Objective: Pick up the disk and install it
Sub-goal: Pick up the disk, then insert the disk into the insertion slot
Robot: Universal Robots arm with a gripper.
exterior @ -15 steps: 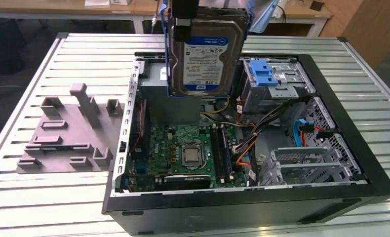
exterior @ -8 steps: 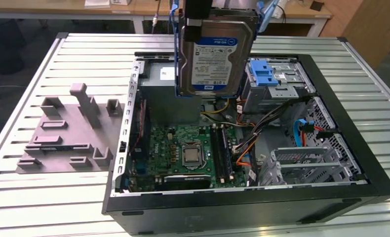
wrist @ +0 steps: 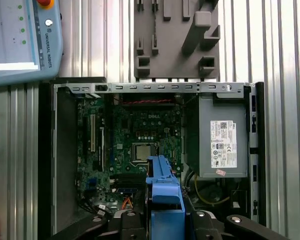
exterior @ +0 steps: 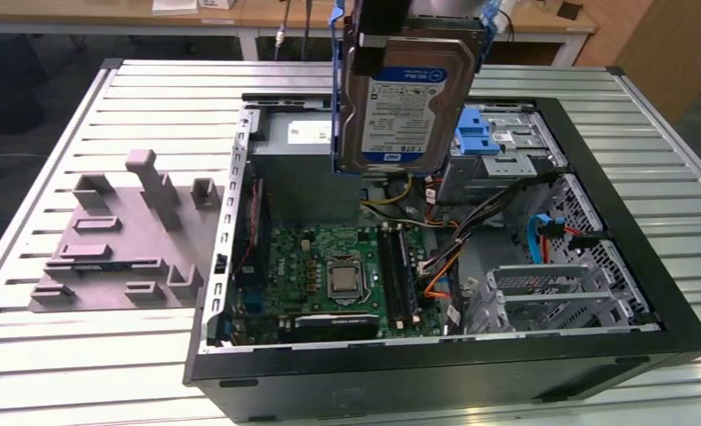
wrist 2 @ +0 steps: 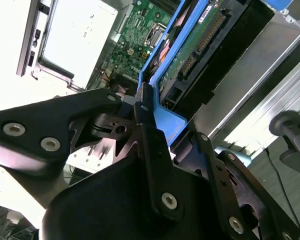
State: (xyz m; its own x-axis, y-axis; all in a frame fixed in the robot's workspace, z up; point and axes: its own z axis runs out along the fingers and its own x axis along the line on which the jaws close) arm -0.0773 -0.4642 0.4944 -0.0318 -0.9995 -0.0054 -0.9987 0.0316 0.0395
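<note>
The gripper [exterior: 413,16] is hanging straight down over the far half of the open computer case [exterior: 445,377]. Its fingers [wrist 2: 144,112] are clamping the disk [exterior: 404,102] by its blue rails (label facing the exterior camera). The disk is hovering upright above the case's interior, between the grey power supply [exterior: 303,169] and the drive cage [exterior: 499,133]. The case is lying toward the slatted table's [exterior: 78,355] near edge, holding the motherboard [exterior: 339,266].

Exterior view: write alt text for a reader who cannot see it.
The gripper holds the disk upright, label facing the camera, above an open computer case on a slatted metal table. A grey fixture block lies on the table at the exterior view's left.
</note>
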